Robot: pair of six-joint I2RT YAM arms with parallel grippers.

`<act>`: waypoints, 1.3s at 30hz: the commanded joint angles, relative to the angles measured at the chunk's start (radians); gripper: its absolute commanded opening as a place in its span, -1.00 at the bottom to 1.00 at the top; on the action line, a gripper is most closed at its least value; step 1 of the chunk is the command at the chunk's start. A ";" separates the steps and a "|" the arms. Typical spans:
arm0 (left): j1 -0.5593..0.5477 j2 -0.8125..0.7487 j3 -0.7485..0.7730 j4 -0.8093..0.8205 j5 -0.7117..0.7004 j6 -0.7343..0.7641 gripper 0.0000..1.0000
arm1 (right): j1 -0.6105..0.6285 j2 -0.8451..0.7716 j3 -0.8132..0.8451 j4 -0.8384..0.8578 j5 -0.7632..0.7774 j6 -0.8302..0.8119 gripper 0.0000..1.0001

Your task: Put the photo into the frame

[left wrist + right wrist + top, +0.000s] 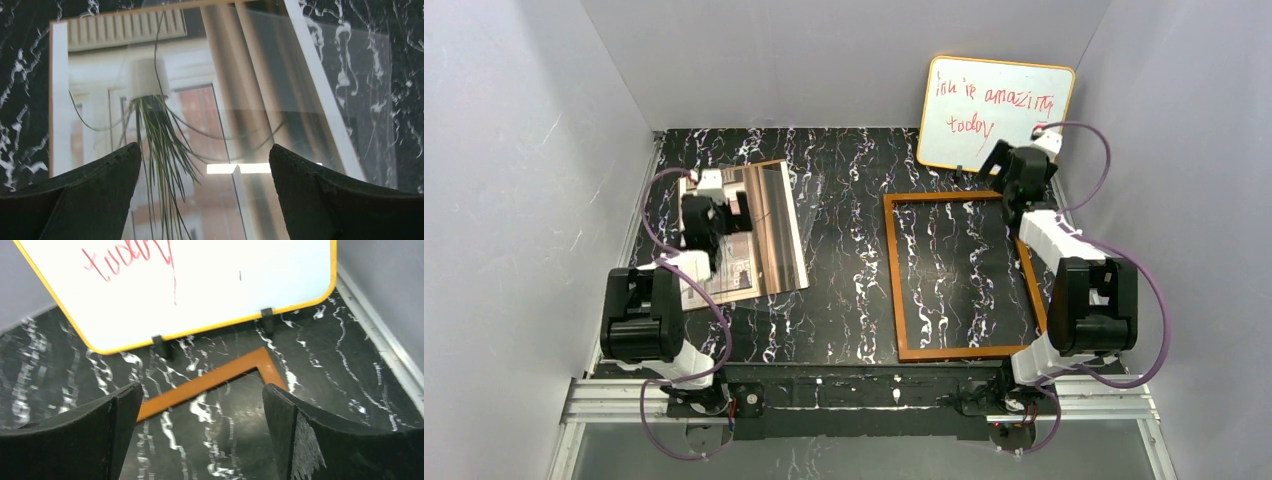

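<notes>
Left gripper is released, its jaws spread wide with nothing between them. It hovers over the photo, which lies flat on the bench right beneath and ahead of it. A clear sheet overlaps the photo and sticks out to the gripper's right; whether it lies over or under the photo I cannot tell. Right gripper is released too and empty, hanging above a far corner of the frame. The frame lies flat, well apart from the photo, with marbled bench showing through it. Just beyond that corner stands a whiteboard on two black feet, tilted back.
</notes>
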 commanded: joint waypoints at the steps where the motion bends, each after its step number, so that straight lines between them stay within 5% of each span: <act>1: 0.036 -0.035 0.250 -0.536 0.087 0.004 0.96 | -0.031 0.044 0.199 -0.495 -0.122 0.266 0.97; 6: 0.041 -0.021 0.446 -0.830 0.144 0.008 0.96 | -0.010 -0.068 0.142 -0.423 -0.335 0.264 0.97; 19: 0.047 -0.047 0.542 -1.049 0.183 0.008 0.96 | 0.553 0.087 0.297 -0.690 0.058 0.255 0.97; 30: 0.047 -0.074 0.559 -1.118 0.250 0.075 0.96 | 0.775 0.340 0.466 -0.900 0.293 0.368 0.66; 39: 0.047 -0.073 0.568 -1.170 0.274 0.110 0.96 | 0.817 0.309 0.372 -0.923 0.310 0.474 0.47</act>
